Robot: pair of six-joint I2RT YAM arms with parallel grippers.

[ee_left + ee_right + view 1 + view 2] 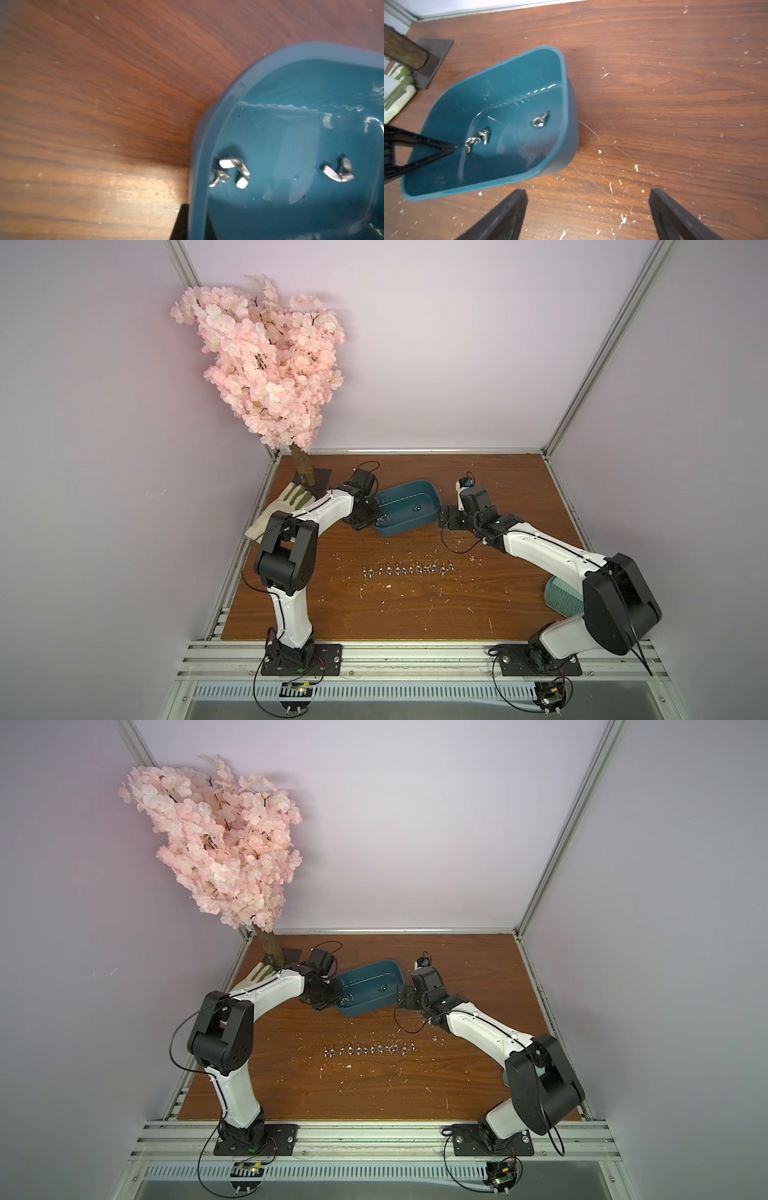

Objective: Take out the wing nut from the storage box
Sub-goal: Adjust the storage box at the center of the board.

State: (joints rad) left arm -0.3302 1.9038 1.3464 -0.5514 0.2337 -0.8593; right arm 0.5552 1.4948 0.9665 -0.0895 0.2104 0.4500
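Left gripper [374, 520] is pinching the left rim of the dark teal plastic storage box [405, 529], silver metal wing nut [241, 168] lying just rightward.

We can read no text, label, brand or number in any view. Pale marks run along the inner wall of the box [519, 79], towards the middle of the right wrist frame, but we cannot make them out as letters.
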